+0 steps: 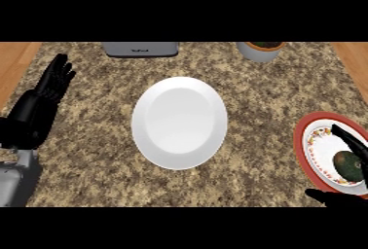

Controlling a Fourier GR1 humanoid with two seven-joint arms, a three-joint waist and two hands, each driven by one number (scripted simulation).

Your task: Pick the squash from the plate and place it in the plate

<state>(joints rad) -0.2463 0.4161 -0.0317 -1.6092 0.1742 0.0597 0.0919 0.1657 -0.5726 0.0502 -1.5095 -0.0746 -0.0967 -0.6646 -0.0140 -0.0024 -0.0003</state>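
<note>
Right hand: right of the white plate, at the near edge; my fingers reach straight over the squash, thumb apart below it, clasping nothing.
Squash: dark green, lying on the red-rimmed plate, between my fingers and thumb.
Red-rimmed plate: well right of the white plate.
Left hand: left of the white plate, resting open, fingers up.
Surface: speckled stone under the white plate.
Grey appliance: beyond the white plate.
Grey pot: beyond the white plate, rightward.

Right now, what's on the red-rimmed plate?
A squash lies on the red-rimmed plate. The right hand hangs over it, hiding its right side and part of the plate.
</note>
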